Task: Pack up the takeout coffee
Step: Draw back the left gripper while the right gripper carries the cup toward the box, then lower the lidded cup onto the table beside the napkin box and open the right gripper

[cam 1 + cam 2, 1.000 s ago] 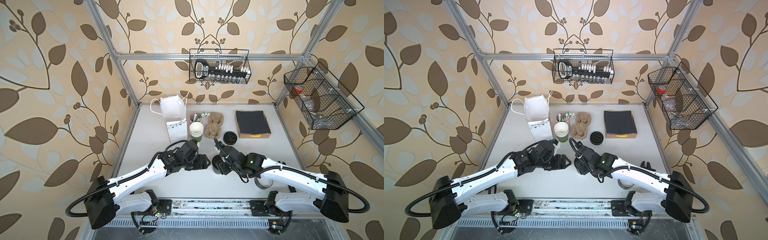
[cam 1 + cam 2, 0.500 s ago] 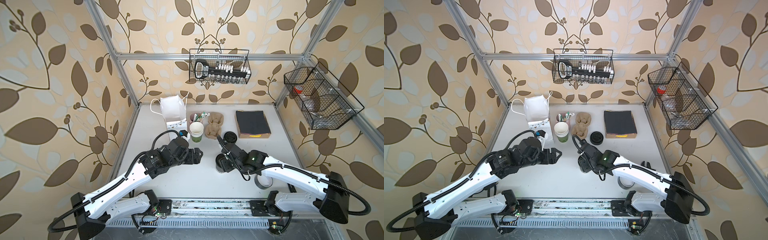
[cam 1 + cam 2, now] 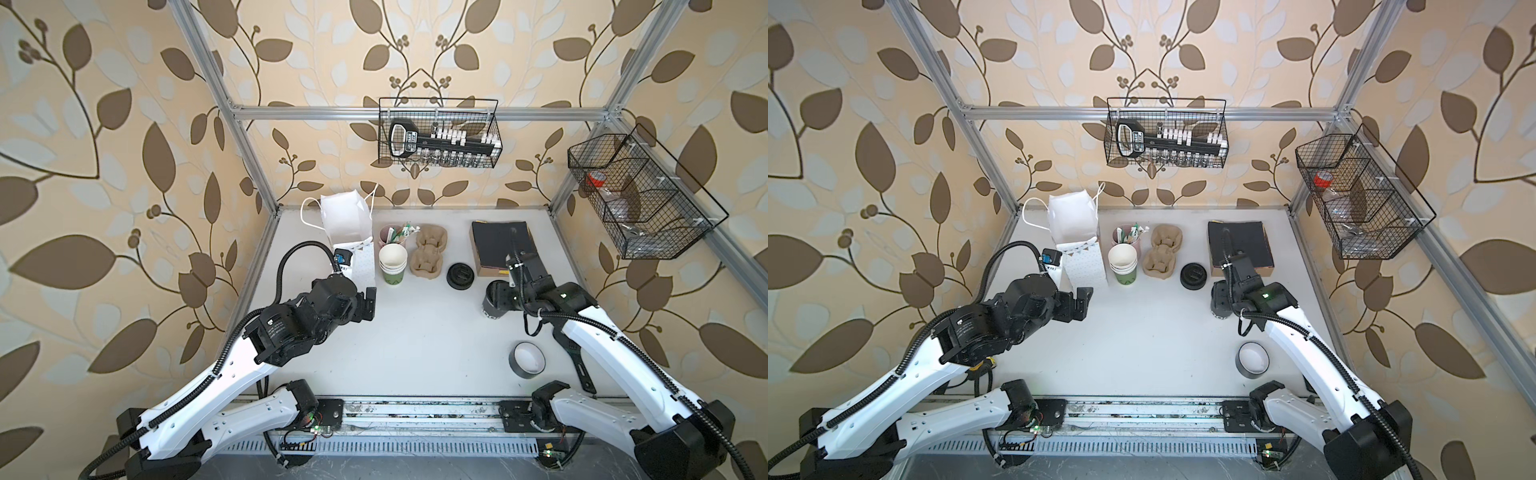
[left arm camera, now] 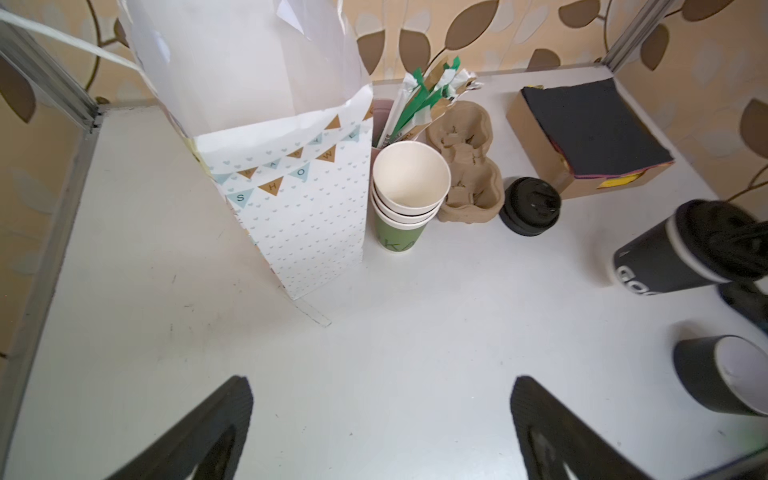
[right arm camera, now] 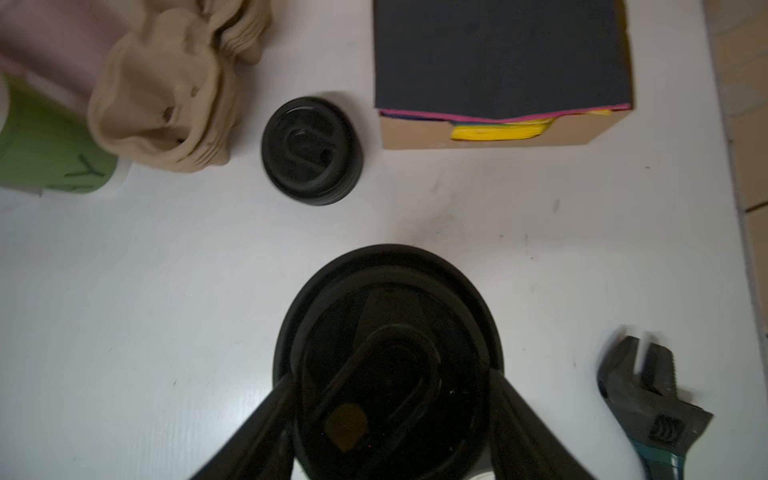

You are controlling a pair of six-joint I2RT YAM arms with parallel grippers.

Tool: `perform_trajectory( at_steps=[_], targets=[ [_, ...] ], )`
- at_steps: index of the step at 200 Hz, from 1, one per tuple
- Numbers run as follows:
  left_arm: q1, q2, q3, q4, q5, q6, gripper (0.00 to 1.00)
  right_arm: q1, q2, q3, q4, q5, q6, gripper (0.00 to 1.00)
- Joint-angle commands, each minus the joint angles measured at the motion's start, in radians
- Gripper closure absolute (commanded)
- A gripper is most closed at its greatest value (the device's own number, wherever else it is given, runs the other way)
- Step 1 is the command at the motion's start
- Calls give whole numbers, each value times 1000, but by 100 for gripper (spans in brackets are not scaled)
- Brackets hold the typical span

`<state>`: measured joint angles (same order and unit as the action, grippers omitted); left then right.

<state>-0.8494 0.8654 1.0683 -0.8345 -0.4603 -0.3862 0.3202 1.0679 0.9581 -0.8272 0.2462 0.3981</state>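
- White paper bag (image 3: 347, 222) stands open-mouthed at the back left of the desk (image 3: 415, 353); what it holds cannot be made out.
- Just beside the bag, a pink cup (image 3: 388, 232) holds paper-wrapped sticks (image 4: 432, 95) in green and white.
- In front of the pink cup is a stack of cups (image 3: 392, 262), white and green, nested one in another.
- A cardboard box (image 5: 415, 133) at the back right holds a pile of sheets (image 5: 498, 54), black on top with pink and yellow edges beneath.
- On the rear wall, the back basket (image 3: 494, 124) carries a black-handled tool (image 3: 401, 141) and a row of small bottles (image 3: 449, 158).
- On the right wall, the side basket (image 3: 706, 224) is split into compartments; one holds a red-capped thing (image 3: 597, 179).
- The takeout coffee (image 3: 494, 305) is on the right of the desk, just in front of the box and near the pile of lids (image 3: 460, 275).
- The right hand (image 5: 390, 374) is closed on the coffee's lidded top, a finger (image 5: 257, 428) on each side.
- The coffee looks tilted in the left wrist view, and whether its base touches the desk cannot be told.
- The left hand (image 3: 368, 303) is spread wide with nothing in it, near the foot of the bag.
- A second ago both hands met at the front middle with the coffee between them.
- Since then the right hand has carried the coffee rightward toward the box.
- The left arm has pulled back to the left, and its hand has opened further.
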Motion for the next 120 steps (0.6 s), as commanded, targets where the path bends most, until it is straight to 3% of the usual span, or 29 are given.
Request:
perform_trajectory(
  at_steps=[1,45,120],
  targets=[
    [11,5,-25,28,-64,54,1,-64,7,22,2,12,-7,34],
    [23,4,-50,28,-43,62,1,-173,70,4,79,-15,14,33],
    [23,-35,-74,15,-55,65,1,-221,159,-6,125,34,-1,31]
  ],
)
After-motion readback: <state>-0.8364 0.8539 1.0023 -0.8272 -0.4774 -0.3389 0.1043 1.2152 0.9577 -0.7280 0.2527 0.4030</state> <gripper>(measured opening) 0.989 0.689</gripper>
